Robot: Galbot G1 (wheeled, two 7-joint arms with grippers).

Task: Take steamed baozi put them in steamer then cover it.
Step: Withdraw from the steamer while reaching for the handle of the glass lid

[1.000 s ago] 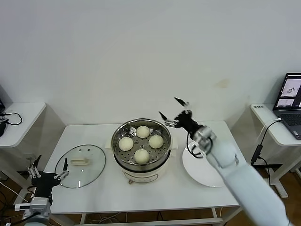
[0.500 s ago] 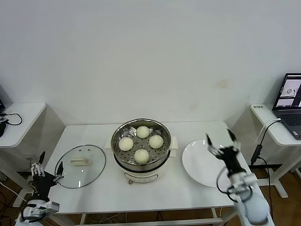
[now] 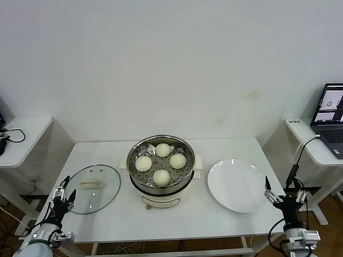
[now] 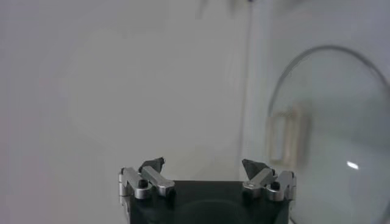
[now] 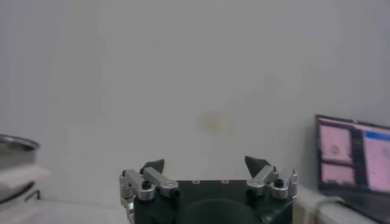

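Sitting in a ring on the perforated tray, four steamed baozi (image 3: pixel 161 163) fill the steamer (image 3: pixel 161 172) at the centre of the white table (image 3: pixel 177 217) in the head view, so loading looks done and only covering remains. The cover (image 3: pixel 92 188) lies flat at nine o'clock from the pot, apart from it, its bar handle upward and open to a grasp from above. At three o'clock rests an empty white plate (image 3: pixel 237 185), apparently where the buns came from. The left gripper (image 3: pixel 60 200) hangs at the table's seven o'clock corner, just beside the lid, fingers spread and empty; the right gripper (image 3: pixel 284 194) waits off the four o'clock corner, likewise spread with nothing in it. A laptop (image 3: pixel 330 113) stands on a side desk at far right.

From the left wrist, the left gripper (image 4: pixel 204 167) is splayed wide, with the cover (image 4: pixel 329 131) ahead and nothing between them.

From the right wrist, the right gripper (image 5: pixel 207 165) gapes toward a bare wall (image 5: pixel 183 73), steamer rim and laptop at the edges.
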